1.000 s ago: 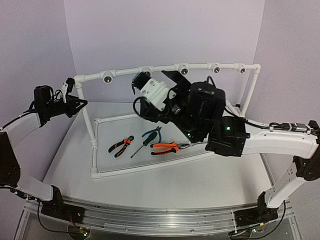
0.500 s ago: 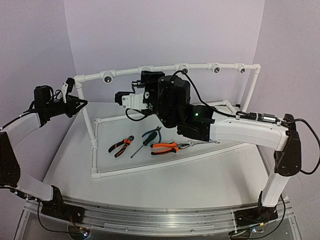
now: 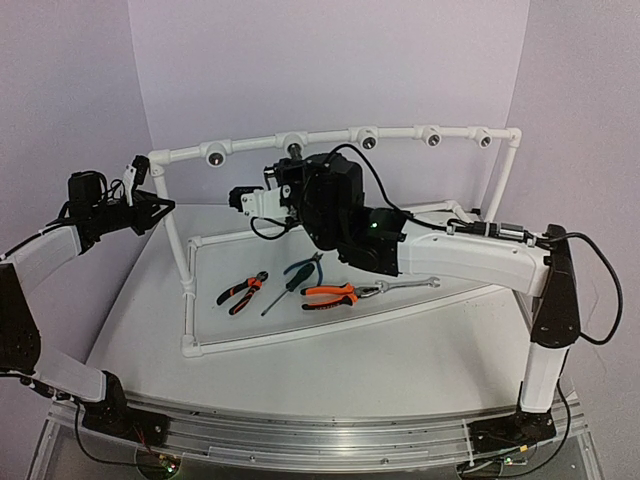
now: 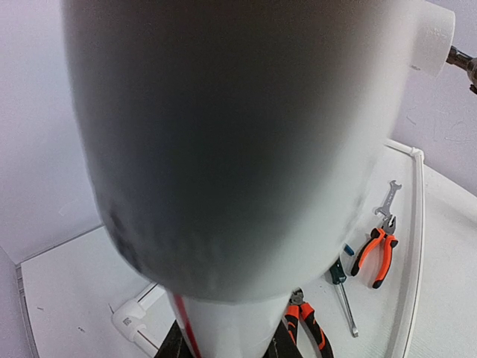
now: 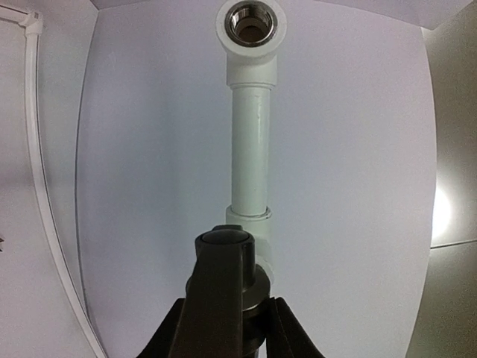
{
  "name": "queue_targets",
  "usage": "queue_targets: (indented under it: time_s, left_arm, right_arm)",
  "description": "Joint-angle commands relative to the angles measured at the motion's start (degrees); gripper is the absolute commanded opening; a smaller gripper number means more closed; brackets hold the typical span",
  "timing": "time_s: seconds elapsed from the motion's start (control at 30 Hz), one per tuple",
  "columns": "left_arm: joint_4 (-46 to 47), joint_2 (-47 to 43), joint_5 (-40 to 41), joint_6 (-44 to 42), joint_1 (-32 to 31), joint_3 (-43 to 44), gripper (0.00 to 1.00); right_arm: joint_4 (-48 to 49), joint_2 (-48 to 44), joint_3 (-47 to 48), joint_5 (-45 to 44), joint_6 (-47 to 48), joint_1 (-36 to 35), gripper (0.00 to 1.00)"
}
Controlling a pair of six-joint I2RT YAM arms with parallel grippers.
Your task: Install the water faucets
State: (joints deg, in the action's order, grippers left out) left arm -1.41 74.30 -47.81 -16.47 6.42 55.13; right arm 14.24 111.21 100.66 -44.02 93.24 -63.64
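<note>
— What do the right fingers [image 5: 170, 335] have?
— The black tap [image 5: 222, 298]. They sit close against either side of its body, gripping it up at the top rail of the white pipe frame [image 3: 400, 131]. The tap is pressed against a tee fitting [image 5: 250, 224] on that rail, the second one from the frame's left corner.
— Is it threaded in?
— Can't tell, because the tap hides that socket. The neighbouring tee [image 5: 251, 26] shows a bare metal socket.
— And the left fingers [image 3: 152, 208]?
— Nearly closed and clamped on the frame's left upright, just below the corner. The pipe fills most of the left wrist view.
— Where is the tap relative to the counter [image 3: 400, 350]?
— Well above it. Pliers [image 3: 330, 294] lie on the counter inside the frame's base.
</note>
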Motion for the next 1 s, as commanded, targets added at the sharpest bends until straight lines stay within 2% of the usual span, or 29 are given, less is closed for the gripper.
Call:
queue_targets:
  time_s: [0.0,0.13,0.3,0.37,0.6,0.77,0.97]
  left_arm:
    - [-4.39,0.68,0.49,-1.36,-1.91,2.25,0.0]
    - [-4.59,0.68,0.53,-1.36,-1.88,2.26,0.0]
    - [-4.65,0.68,0.26,-1.2,-1.86,2.3,0.0]
    - [-4.71,0.58,0.24,-1.05,-1.91,2.39,0.0]
    - [-5.26,0.17,0.67,0.1,-1.9,1.7,0.0]
    - [-8.92,-0.96,1.73,0.94,-1.86,0.24,0.0]
    - [-15.7,-3.42,3.31,2.29,-1.93,-1.59,0.0]
  right_arm:
    - [5.97,1.59,1.2,-3.05,-3.03,0.2,0.22]
    - [9.08,1.55,0.06,-5.29,-10.19,0.26,0.06]
    - [9.57,0.13,-0.43,-6.74,-28.29,0.19,0.0]
    - [9.58,-0.73,-0.86,-7.59,-38.66,0.26,0.0]
    - [9.55,-5.09,-9.28,-9.31,-85.05,0.26,0.0]
    - [9.67,-7.57,-15.37,-11.27,-114.48,0.22,0.0]
    - [9.67,-9.89,-20.01,-9.34,-137.23,0.21,0.0]
